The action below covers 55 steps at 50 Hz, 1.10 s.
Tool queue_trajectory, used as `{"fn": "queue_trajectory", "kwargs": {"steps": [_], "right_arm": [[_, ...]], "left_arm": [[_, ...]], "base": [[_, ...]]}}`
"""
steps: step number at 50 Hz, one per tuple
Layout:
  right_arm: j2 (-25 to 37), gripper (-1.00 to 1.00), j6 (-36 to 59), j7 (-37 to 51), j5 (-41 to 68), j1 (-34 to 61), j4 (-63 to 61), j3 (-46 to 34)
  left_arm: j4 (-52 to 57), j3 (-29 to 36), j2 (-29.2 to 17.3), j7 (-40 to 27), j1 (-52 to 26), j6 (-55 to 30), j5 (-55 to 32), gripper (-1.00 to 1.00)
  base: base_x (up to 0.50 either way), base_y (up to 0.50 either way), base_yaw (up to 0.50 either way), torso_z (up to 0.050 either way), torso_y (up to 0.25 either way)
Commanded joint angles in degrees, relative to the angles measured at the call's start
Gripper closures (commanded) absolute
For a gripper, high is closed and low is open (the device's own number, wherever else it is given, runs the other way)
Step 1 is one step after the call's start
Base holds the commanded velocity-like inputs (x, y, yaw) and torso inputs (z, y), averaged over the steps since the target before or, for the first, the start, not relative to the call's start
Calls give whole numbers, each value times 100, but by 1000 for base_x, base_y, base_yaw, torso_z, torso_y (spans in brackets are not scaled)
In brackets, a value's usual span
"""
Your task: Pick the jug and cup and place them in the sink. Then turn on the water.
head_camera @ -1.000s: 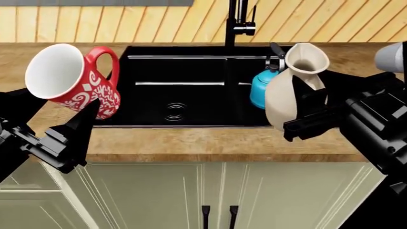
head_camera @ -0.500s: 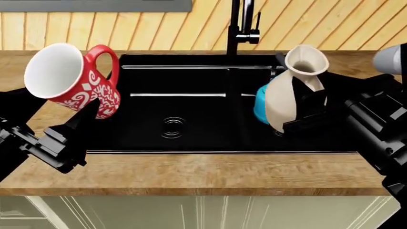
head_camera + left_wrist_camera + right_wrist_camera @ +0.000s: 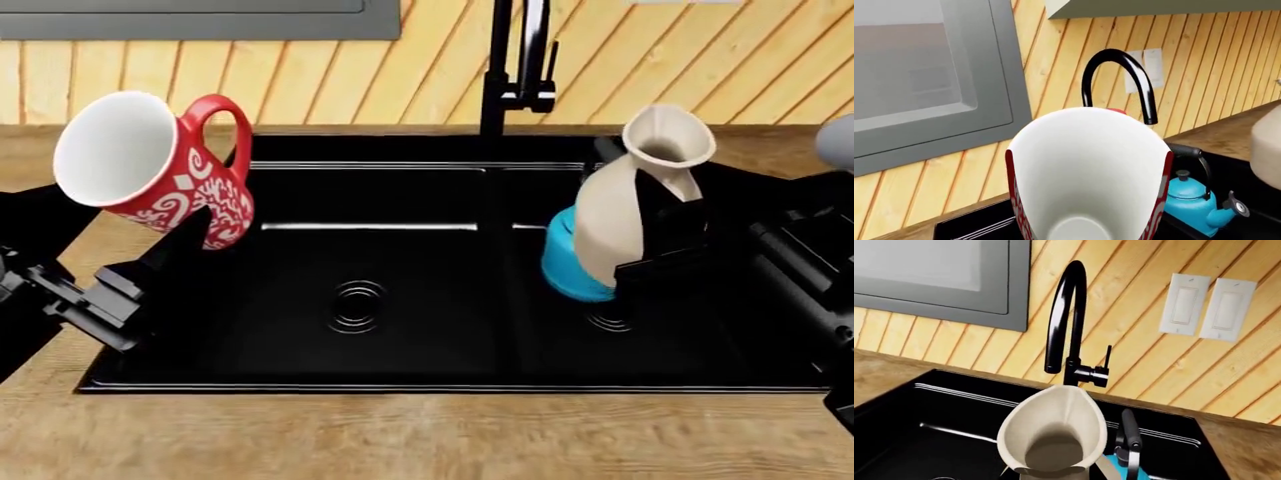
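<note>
The red cup [image 3: 147, 165] with its white floral pattern hangs tilted over the sink's left edge. My left gripper [image 3: 198, 222] is shut on its lower part. In the left wrist view its white inside [image 3: 1087, 175] fills the lower middle of the frame and hides the jaws. The cream jug [image 3: 641, 200] stands nearly upright above the right basin, and my right gripper [image 3: 657, 228] is shut on its body. In the right wrist view I look down into the jug's mouth [image 3: 1054, 435]. The black sink [image 3: 400, 385] lies below both. No water falls from the faucet [image 3: 514, 60].
A blue kettle [image 3: 567, 265] sits in the right basin, right behind the jug, and its handle [image 3: 1129, 440] stands up beside the jug's lip. Wooden counter [image 3: 400, 440] runs along the sink's front. Two wall switches [image 3: 1207, 305] and a grey window frame [image 3: 921, 90] are on the plank wall.
The view has moved closer to the sink, which now fills it. The jug has gone from the front rim to over the right basin. Both objects stay gripped.
</note>
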Motion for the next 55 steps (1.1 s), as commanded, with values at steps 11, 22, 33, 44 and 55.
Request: {"fn": "queue_trajectory", "kwargs": {"steps": [11, 22, 33, 44, 55], "right_arm": [[-2, 100, -41, 13, -163, 110, 10, 46], [15, 100, -61, 40, -132, 163, 18, -6], [41, 100, -104, 17, -144, 70, -24, 37], [31, 100, -137, -37, -211, -4, -32, 50], [59, 100, -169, -52, -247, -82, -50, 77]], "left_arm": [[-38, -50, -6, -55, 11, 42, -85, 100], [-52, -13, -7, -71, -27, 51, -93, 100], [-42, -7, -1, -65, 4, 76, -68, 100], [-55, 61, 18, -63, -17, 104, -13, 100], [-25, -18, -3, -46, 68, 118, -49, 100]], "base": [[0, -260, 0, 1, 2], [0, -260, 0, 0, 3], [0, -260, 0, 1, 2], [0, -119, 0, 0, 2], [0, 0, 0, 1, 2]]}}
